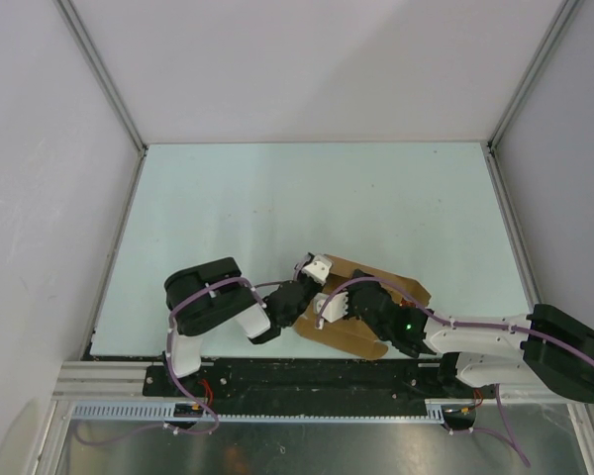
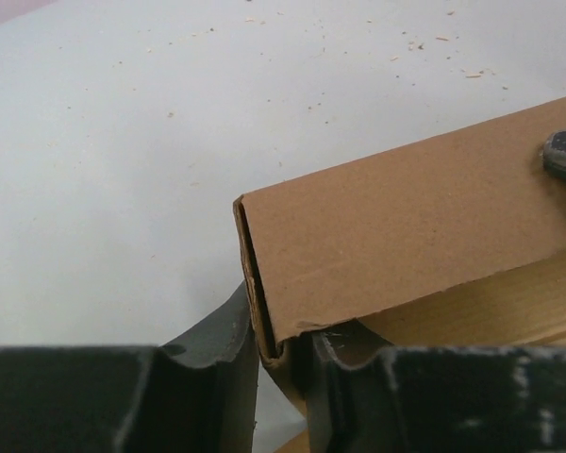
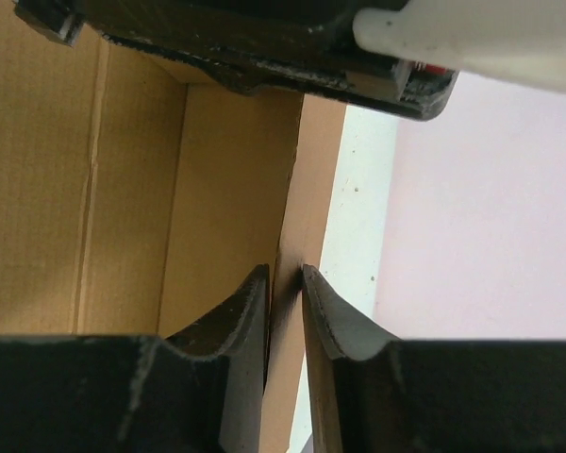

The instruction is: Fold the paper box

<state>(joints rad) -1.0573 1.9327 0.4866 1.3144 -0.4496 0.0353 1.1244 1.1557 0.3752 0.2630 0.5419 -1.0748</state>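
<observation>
Shows a plain brown die-cut cardboard paper box (image 1: pixel 404 288), partly folded, lying on the pale green table (image 1: pixel 277 198) close to its near edge, slightly right of centre. Places both arms over it, the left arm (image 1: pixel 206 297) reaching in from the left, the right arm (image 1: pixel 475 336) from the right. In the left wrist view, sets the left jaws close about the lower corner of a folded-over cardboard panel (image 2: pixel 406 226), pinching its doubled edge between two dark fingers (image 2: pixel 212 363). In the right wrist view, sets the right jaws narrowly astride a thin upright cardboard wall (image 3: pixel 288 274), one dark finger (image 3: pixel 236 326) on each side; cannot tell whether pressing on it or just clear of it. Puts the black body and white fitting of the left arm's wrist across the top of that same view, just above the wall.
</observation>
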